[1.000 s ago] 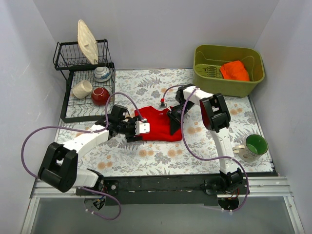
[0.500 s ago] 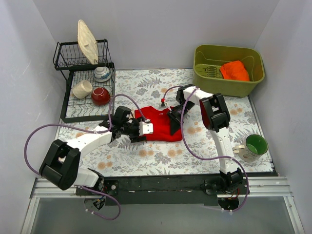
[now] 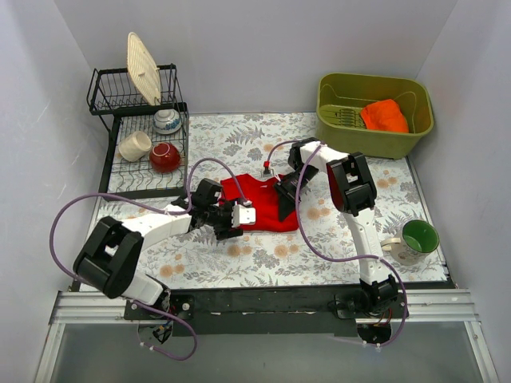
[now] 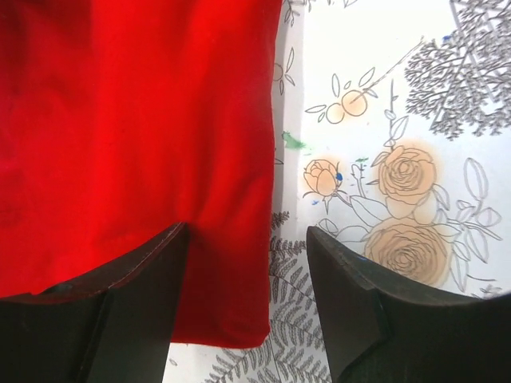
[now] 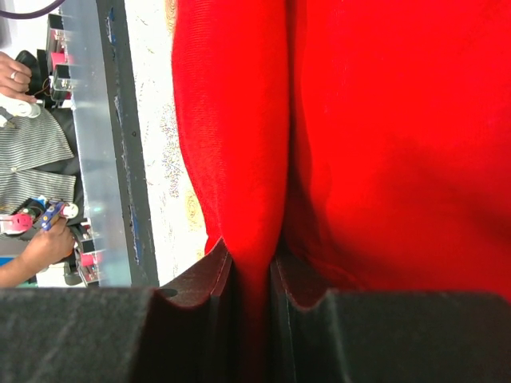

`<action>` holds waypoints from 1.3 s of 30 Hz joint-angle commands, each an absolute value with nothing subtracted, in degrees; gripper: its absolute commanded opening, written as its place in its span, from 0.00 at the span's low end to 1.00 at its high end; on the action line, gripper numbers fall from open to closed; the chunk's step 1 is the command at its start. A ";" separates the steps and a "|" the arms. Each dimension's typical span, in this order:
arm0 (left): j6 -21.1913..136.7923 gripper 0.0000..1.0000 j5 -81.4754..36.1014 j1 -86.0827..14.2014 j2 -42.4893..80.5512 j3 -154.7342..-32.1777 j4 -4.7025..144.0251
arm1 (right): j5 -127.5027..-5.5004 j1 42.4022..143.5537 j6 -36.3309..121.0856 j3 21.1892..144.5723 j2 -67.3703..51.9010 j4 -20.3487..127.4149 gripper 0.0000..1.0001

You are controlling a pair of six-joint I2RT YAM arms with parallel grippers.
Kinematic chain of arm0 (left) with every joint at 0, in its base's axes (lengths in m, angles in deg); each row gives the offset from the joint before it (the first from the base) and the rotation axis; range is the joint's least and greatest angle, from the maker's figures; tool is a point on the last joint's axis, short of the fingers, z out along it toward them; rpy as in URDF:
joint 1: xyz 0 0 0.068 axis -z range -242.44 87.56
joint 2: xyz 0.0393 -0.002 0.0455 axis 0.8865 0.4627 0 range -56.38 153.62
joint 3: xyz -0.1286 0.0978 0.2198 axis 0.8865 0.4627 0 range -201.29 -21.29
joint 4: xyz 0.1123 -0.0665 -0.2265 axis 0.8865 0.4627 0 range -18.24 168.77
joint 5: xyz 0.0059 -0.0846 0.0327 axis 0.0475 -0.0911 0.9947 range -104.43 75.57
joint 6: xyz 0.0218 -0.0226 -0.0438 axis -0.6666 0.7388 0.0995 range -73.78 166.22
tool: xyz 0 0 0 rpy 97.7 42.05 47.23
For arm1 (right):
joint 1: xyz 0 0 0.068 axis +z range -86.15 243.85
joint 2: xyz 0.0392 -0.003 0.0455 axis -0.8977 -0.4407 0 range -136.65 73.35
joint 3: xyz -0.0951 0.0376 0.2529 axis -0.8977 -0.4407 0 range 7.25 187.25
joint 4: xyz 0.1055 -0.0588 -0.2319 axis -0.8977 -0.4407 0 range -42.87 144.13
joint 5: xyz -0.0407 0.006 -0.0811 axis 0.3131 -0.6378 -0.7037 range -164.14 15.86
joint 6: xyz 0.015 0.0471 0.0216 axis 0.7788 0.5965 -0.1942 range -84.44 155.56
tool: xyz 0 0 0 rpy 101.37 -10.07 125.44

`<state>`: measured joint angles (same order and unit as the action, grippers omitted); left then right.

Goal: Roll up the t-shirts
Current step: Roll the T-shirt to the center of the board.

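The red t-shirt (image 3: 263, 209) lies bunched in the middle of the floral table. In the left wrist view its cloth (image 4: 136, 144) fills the left side. My left gripper (image 3: 242, 214) is at the shirt's left end, open. One finger rests over the red cloth and the other over bare table, so the gripper (image 4: 246, 236) straddles the shirt's edge. My right gripper (image 3: 281, 195) is at the shirt's right side, shut on a raised fold (image 5: 239, 159) of red fabric (image 5: 251, 267). An orange t-shirt (image 3: 385, 116) lies bundled in the green bin (image 3: 375, 145).
A black dish rack (image 3: 112, 171) at the back left holds a red bowl (image 3: 164, 156), a cream cup (image 3: 134, 146), a patterned bowl and an upright plate (image 3: 144, 68). A green mug (image 3: 419, 237) stands at the right edge. Purple cables loop from both arms.
My left gripper has come down toward the table and a little to the right, and the red shirt's left end has stayed in place. The right gripper has kept its hold and place.
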<state>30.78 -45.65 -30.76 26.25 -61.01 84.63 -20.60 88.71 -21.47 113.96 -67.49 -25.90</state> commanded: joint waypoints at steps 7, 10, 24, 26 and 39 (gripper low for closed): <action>27.84 0.22 -39.66 -30.54 33.09 -60.92 85.56 | -28.18 88.73 -25.79 112.45 -67.90 -20.40 0.30; 28.38 0.05 -38.86 -30.62 34.76 -62.15 87.49 | -27.74 87.67 -25.61 114.20 -64.22 -20.49 0.97; 44.52 0.00 -58.71 -37.56 41.88 -83.24 104.02 | -37.29 85.19 -17.70 77.77 -20.37 20.00 0.99; 45.60 0.00 -61.26 -39.58 42.76 -85.17 104.55 | -39.42 87.66 -18.66 73.62 -15.61 24.13 0.98; 45.96 0.00 -68.74 -42.49 48.39 -90.10 110.96 | -44.95 98.39 -20.42 64.73 -15.68 34.08 0.99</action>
<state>45.18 -64.12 -42.08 48.33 -87.79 108.39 -42.61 96.73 -20.12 65.53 -14.33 27.82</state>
